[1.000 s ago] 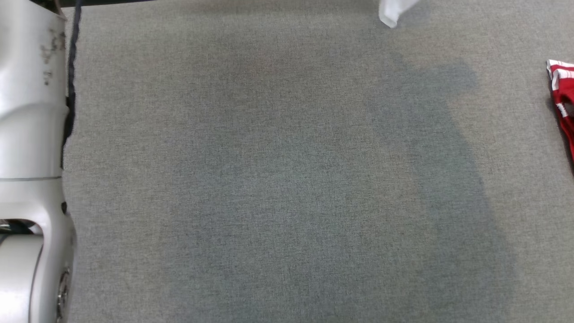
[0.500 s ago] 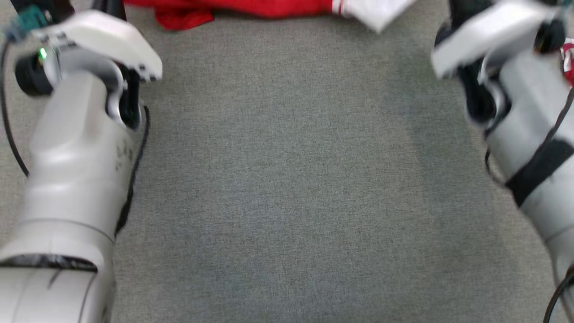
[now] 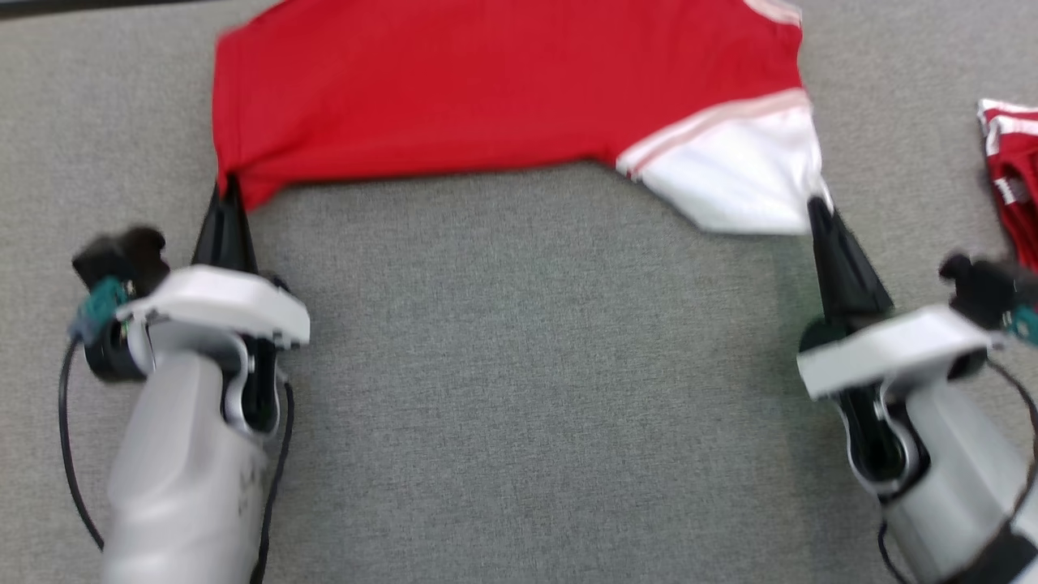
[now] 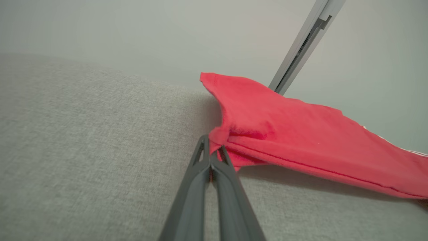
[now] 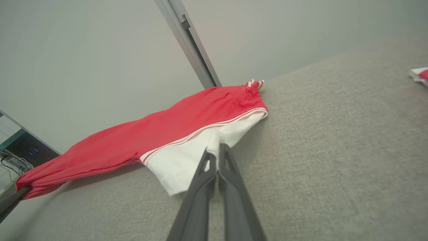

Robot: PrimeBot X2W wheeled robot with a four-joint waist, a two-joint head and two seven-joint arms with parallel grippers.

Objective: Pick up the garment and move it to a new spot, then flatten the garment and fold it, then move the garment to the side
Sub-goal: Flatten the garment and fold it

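Note:
The garment (image 3: pixel 503 97) is a red shirt with a white sleeve edged in stripes, stretched out between my two arms over the grey cloth table (image 3: pixel 527 389). At its left near corner my left gripper (image 3: pixel 231 188) is shut on the red fabric; the left wrist view has that pinched corner of the garment (image 4: pixel 301 134) bunched at my left gripper (image 4: pixel 211 150). My right gripper (image 3: pixel 815 209) is shut on the white sleeve's edge, and the right wrist view shows the garment (image 5: pixel 187 127) sagging away from my right gripper (image 5: pixel 215 152).
A second red and white piece of clothing (image 3: pixel 1010 174) lies at the table's right edge, seen small in the right wrist view as well (image 5: pixel 419 74). A metal post (image 5: pixel 187 40) rises behind the table against a pale wall.
Both arms have pulled back toward me with the garment, which now spans the top of the head view, spread wide.

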